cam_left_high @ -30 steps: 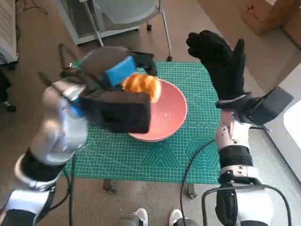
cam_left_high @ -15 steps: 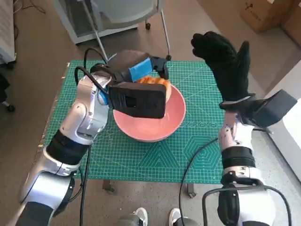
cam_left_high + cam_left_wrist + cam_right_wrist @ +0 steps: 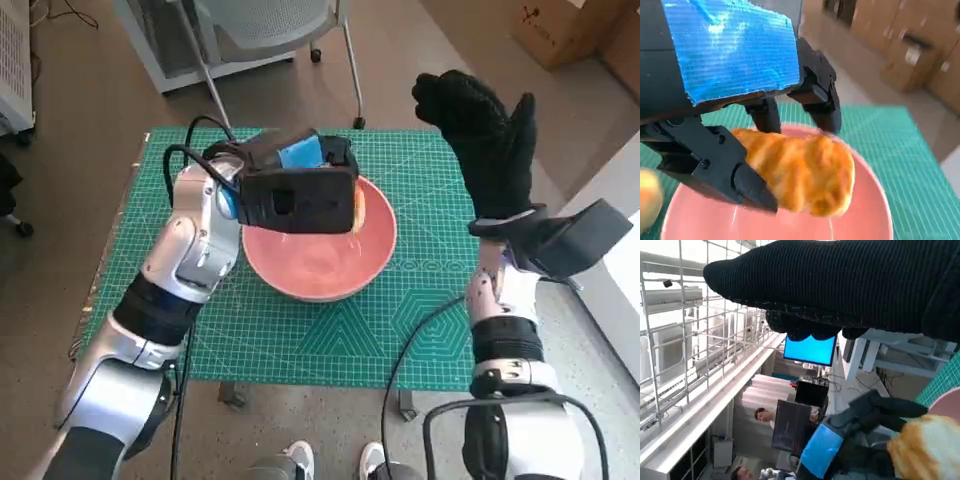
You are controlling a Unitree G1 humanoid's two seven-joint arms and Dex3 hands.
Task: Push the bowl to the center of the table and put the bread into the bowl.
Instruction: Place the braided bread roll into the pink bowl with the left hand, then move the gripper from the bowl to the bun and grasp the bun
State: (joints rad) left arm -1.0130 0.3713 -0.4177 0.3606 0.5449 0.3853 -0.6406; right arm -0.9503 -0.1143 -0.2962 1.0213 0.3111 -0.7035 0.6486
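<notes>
We see the black left hand with blue tape over its back (image 3: 300, 155) hanging over the far part of the round pink bowl (image 3: 325, 265), which sits near the middle of the desk covered by a green gridded cutting mat (image 3: 400, 320). In the left wrist view, its black fingers (image 3: 747, 185) are closed on the golden-brown, striped piece of bread (image 3: 800, 172), one of them below it and others against its far side. The bread is above the pink interior of the bowl; we cannot tell whether it touches the bowl. From the head view only a thin orange sliver of the bread shows at the edge of the wrist camera housing.

The right hand in its black knitted glove (image 3: 485, 140) is raised above the far right corner of the mat, well apart from the bowl, its fingers stretched out and holding nothing.

Beyond the desk we see the legs of a grey chair on castors (image 3: 340, 50) on the brown floor, and cardboard boxes (image 3: 560, 30) at the far right. In the right wrist view a person (image 3: 762, 415) sits in the background near a blue-lit screen (image 3: 810, 351).
</notes>
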